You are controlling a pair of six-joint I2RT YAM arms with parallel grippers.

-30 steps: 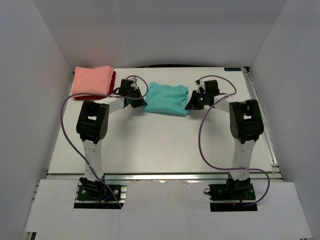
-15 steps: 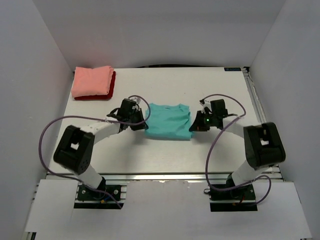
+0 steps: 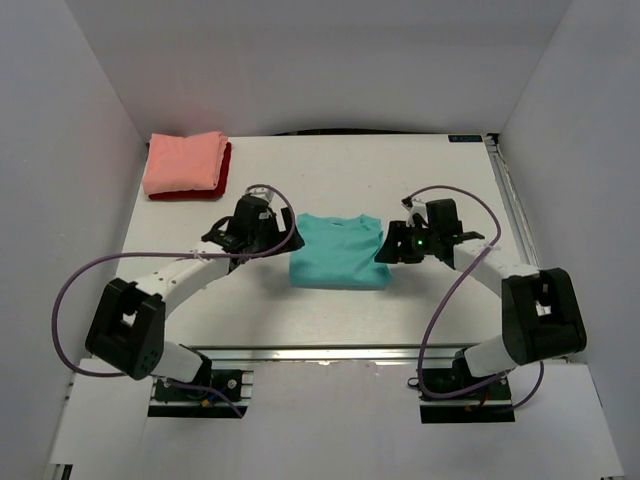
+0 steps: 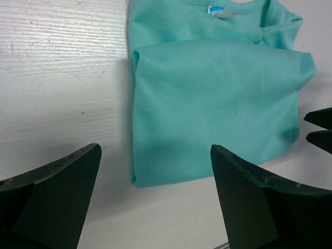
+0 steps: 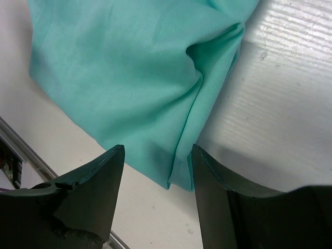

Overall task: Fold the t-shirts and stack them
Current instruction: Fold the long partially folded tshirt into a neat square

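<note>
A teal t-shirt [image 3: 338, 250] lies folded into a compact rectangle at the middle of the table. In the left wrist view this teal t-shirt [image 4: 218, 104] shows its collar label at the top. My left gripper [image 3: 285, 240] is at its left edge, open, the fingers [image 4: 57, 192] spread wide over bare table. My right gripper [image 3: 385, 250] is at its right edge, open, its fingers [image 5: 98, 181] on either side of the near right corner of the teal t-shirt [image 5: 129, 67]. A folded salmon-pink t-shirt [image 3: 183, 162] rests on a folded dark red t-shirt [image 3: 226, 165] at the back left.
The white table [image 3: 340, 170] is boxed in by white walls on three sides. A metal rail [image 3: 520, 230] runs along its right edge and another along the near edge [image 3: 330, 352]. Purple cables [image 3: 440, 300] loop beside both arms.
Both grippers were shut on the teal t-shirt's sides and drew it toward the near edge. Now both have opened and let it go, and it lies flat.
</note>
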